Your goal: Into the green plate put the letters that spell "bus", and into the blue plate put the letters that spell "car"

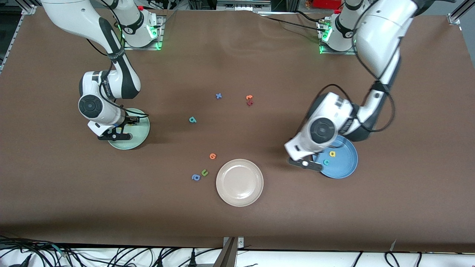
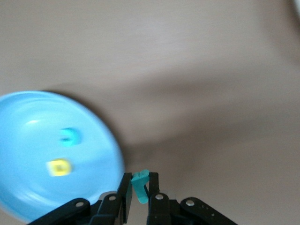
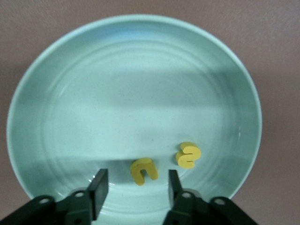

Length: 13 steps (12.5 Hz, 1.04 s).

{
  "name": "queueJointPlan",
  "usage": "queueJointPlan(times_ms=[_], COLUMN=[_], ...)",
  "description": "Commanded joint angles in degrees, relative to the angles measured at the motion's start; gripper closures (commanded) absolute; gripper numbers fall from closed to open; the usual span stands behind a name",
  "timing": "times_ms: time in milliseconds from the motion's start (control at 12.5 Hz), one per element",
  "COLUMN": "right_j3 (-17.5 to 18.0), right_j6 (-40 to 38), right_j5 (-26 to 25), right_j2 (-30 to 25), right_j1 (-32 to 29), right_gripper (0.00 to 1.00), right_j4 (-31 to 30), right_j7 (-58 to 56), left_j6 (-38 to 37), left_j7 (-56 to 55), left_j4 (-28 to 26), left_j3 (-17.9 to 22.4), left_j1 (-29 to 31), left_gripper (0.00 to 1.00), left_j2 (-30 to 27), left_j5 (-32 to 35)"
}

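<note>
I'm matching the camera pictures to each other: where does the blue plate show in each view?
Front view: blue plate toward the left arm's end, partly under the left gripper.
Left wrist view: it fills the lower corner.
Right wrist view: not in it.
Shared landmark: the yellow "a" lying in it.

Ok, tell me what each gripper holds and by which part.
Left gripper: shut on a teal letter, pinched at its upper end, beside the blue plate. Right gripper: open, holding nothing, over the green plate.
</note>
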Motion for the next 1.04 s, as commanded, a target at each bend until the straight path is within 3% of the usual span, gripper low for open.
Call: queueJointPlan(times_ms=[0,80,159,239,478,638,957], right_j3=[0.76,2.50,4.70,6.81,14.98,18.59,19.57], right_j6=[-4.34,-7.85,-10.49,-12.69,-13.16,-9.58,0.71], right_j5=[0.76,0.76,0.76,0.76,0.76,0.67,0.67], right_j2=[-3.58,-4.63,-5.51,-5.78,-5.35,-2.99,3.16], right_j1=[0.20,0.46,0.46,0.46,0.63,1.86,6.25], right_gripper=[0.01,0.01,0.01,0.01,0.01,0.01,0.01], right_j4=[1.42,2.99,4.40,5.72,8.19,9.33,9.16], right_j7=[0.92,4.76,8.37,12.67,28.74,38.68,45.67], left_j6=[-1.33,-1.42,-1.42,-1.59,-7.72,-10.72,-16.60], left_j7=[8.27,10.12,10.75,10.58,9.96,9.79,8.30], left_j4=[-1.37,-1.37,-1.37,-0.93,-0.32,-0.14,-0.14], left_j3=[-0.57,-0.75,-0.75,-1.10,-2.85,-2.95,-2.51], left_j1=[6.00,7.33,7.17,7.17,6.64,7.34,9.45], left_gripper=[0.80,0.60,0.10,0.00,0.00,0.00,0.00], left_j2=[-0.87,-0.95,-1.04,-1.22,-6.64,-11.57,-20.01], left_j5=[4.01,4.02,4.02,3.85,2.18,-3.68,-8.00])
